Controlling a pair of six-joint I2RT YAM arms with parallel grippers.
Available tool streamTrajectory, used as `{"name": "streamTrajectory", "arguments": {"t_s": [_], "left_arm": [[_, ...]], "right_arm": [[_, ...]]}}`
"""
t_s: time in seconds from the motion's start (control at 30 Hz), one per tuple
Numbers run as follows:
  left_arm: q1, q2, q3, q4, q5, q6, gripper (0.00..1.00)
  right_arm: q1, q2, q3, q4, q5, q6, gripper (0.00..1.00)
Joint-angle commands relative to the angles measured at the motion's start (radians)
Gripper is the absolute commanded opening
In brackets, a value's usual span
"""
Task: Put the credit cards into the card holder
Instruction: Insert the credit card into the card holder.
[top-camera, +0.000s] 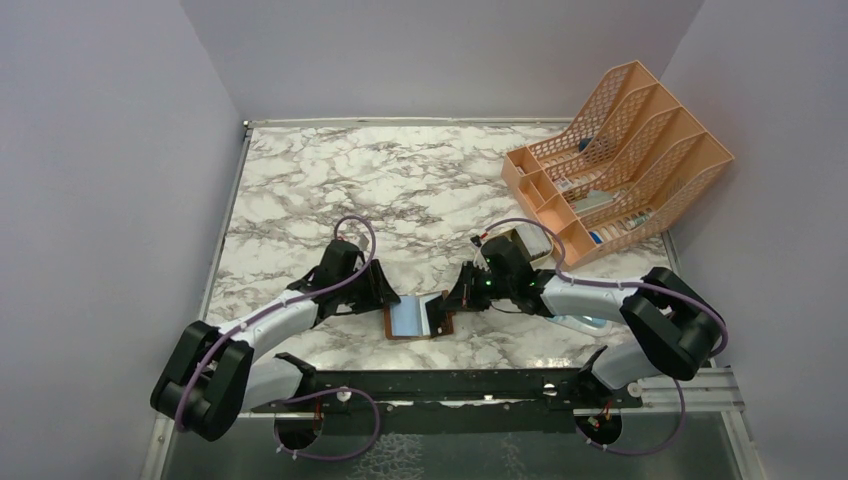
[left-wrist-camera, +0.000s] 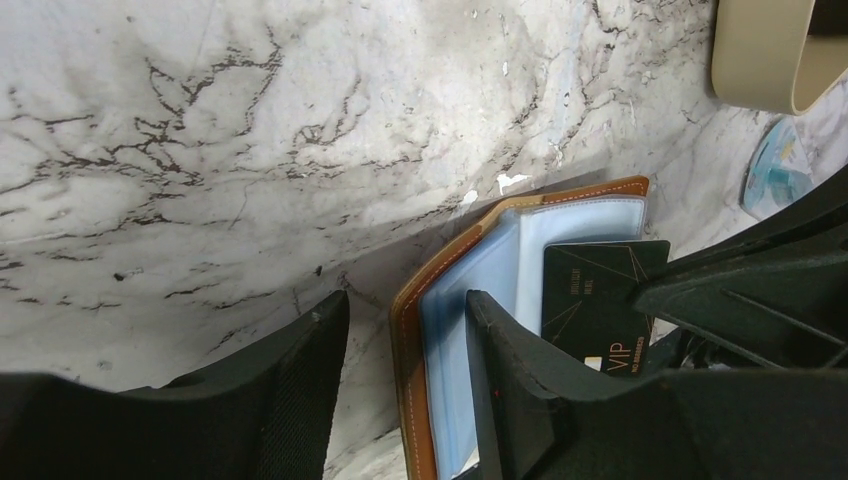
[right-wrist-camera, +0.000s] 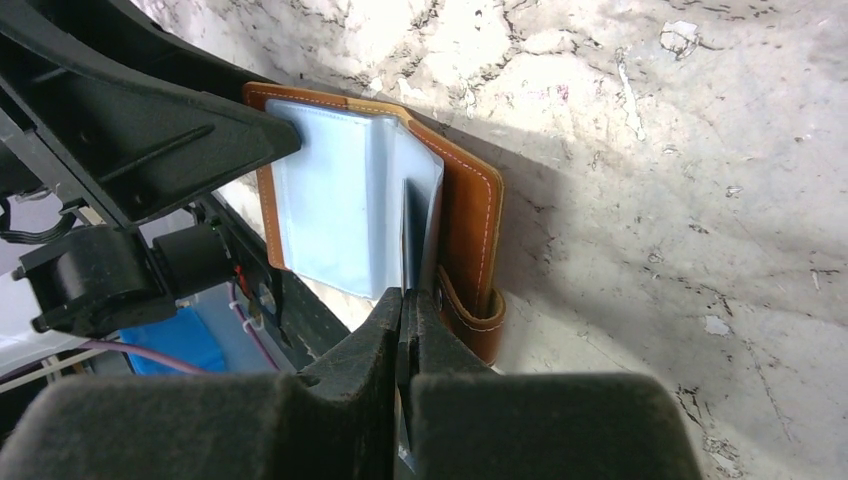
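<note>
1. The wallet (left-wrist-camera: 412, 330) lies open on the marble table (left-wrist-camera: 200, 150).
2. Left gripper (left-wrist-camera: 405, 305) is about half open, astride its brown edge.
3. Right gripper (right-wrist-camera: 405, 305) pinches a black card (left-wrist-camera: 595, 295), printed "VIP", over the clear sleeves (right-wrist-camera: 335, 200).

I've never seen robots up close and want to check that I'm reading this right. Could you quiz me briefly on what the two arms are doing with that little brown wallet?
1. Fill the gap: the left gripper is ___, with one finger on each side of the leather edge of the card holder.
2. True or false: the card holder lies folded shut.
3. What pinches the dark card? A: the left gripper. B: the right gripper. C: nothing, it lies flat on the marble.

Key: 1 open; 2 false, its clear sleeves face up; 3 B.
</note>
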Motion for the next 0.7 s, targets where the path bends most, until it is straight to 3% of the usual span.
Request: {"name": "streamTrajectory", "arguments": {"t_s": [0.0, 0.3, 0.57, 0.67], "left_arm": [[-0.002, -0.036, 0.021, -0.061, -0.056, 0.006, 0.49], [-0.002, -0.114, 0.019, -0.116, -0.09, -0.031, 0.49], [-0.003, -0.146, -0.029, -0.053, -0.043, -0.039, 0.12], [-0.002, -0.115, -0.036, -0.044, -0.043, -0.035, 0.05]], "right_arm": [[0.008, 0.013, -0.014, 0.023, 0.001, 0.005, 0.01], [0.009, 0.011, -0.015, -0.007, 0.025, -0.011, 0.01], [0.01, 0.004, -0.019, 0.014, 0.002, -0.016, 0.01], [0.01, -0.01, -0.018, 0.027, -0.009, -0.01, 0.01]]}}
